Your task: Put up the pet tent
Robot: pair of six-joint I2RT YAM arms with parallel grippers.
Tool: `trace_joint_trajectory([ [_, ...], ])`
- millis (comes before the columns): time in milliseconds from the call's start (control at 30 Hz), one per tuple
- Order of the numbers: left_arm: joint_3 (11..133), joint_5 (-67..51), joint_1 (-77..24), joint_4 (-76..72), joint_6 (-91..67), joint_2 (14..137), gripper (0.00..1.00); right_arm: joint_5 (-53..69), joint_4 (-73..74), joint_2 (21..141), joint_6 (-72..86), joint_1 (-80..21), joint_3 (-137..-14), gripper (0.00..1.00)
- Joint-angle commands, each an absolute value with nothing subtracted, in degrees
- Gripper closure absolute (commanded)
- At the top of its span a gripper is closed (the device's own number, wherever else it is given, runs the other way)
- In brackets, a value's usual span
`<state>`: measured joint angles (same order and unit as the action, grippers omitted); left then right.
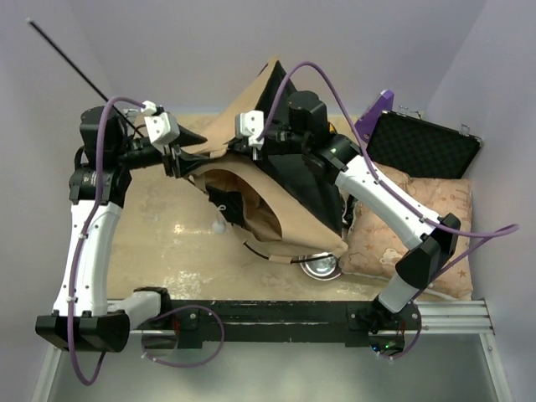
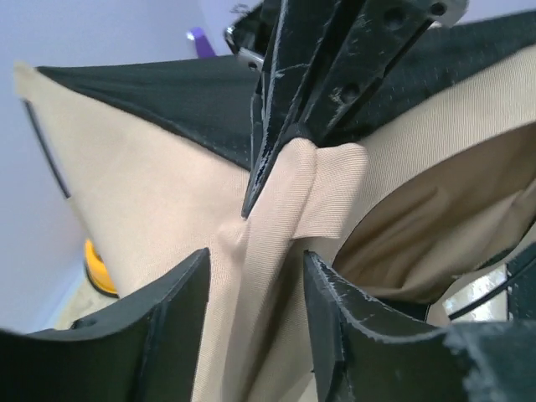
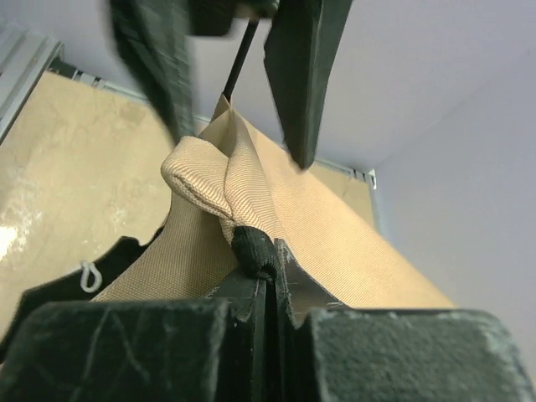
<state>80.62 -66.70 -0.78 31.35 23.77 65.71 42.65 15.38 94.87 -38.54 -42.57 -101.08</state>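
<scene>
The pet tent [image 1: 276, 197] lies half collapsed mid-table, tan inside and out with a black outer panel. My right gripper [image 1: 233, 145] is shut on a folded tan seam with a black edge [image 3: 254, 249] at the tent's upper left corner and holds it up. My left gripper [image 1: 186, 155] is open, facing the right one. Its two fingers [image 2: 167, 310] straddle the same tan seam strip [image 2: 260, 276] without closing on it. The left gripper's fingers also show at the top of the right wrist view [image 3: 301, 75]. A thin black pole [image 1: 67, 59] sticks out to the far left.
A beige star-patterned cushion [image 1: 410, 226] lies at the right. A metal bowl [image 1: 321, 266] peeks out under the tent's near edge. An open black case [image 1: 423, 146] stands at the back right. A yellow feeder [image 2: 99, 268] shows behind the tent in the left wrist view.
</scene>
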Motion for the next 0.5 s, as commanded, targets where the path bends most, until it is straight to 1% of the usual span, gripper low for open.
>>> trace_joint_trajectory([
  [0, 78.32, -57.09, 0.0, 11.8, 0.74, 58.29, 0.35, 37.88, 3.61, 93.17, -19.89, -40.96, -98.88, 1.0],
  [67, 79.09, -54.15, 3.24, 9.07, -7.36, 56.78, 0.3, 36.22, 1.42, 93.16, -14.18, -40.43, -98.09, 1.0],
  [133, 80.5, -49.25, 4.66, 6.52, -13.68, 55.81, 0.21, 35.42, 0.36, 93.69, -9.52, -40.08, -97.82, 1.0],
  [167, 81.99, -47.13, 4.92, 6.59, -15.62, 55.9, 0.18, 35.07, 0.35, 93.95, -7.06, -39.9, -97.82, 1.0],
  [233, 84.45, -46.76, 6.84, 5.46, -20.8, 56.34, 0.14, 35.59, -1.4, 94.57, -3.62, -39.55, -97.65, 1.0],
  [300, 86.56, -44.57, 10.0, 3.35, -26.51, 56.69, 0.17, 35.86, -2.19, 94.66, -1.15, -39.29, -96.86, 1.0],
  [333, 88.57, -43.86, 12.02, 3.08, -28.8, 57.3, 0.21, 35.86, -2.55, 94.57, -0.45, -39.2, -96.68, 1.0],
  [433, 93.77, -39.04, 17.29, 2.81, -33.04, 58.54, 0.3, 35.51, -2.55, 94.48, 1.75, -39.02, -96.33, 1.0],
  [467, 94.3, -37.11, 19.14, 1.59, -34.53, 58.27, 0.29, 35.25, -2.9, 94.4, 2.19, -39.02, -96.24, 1.0],
])
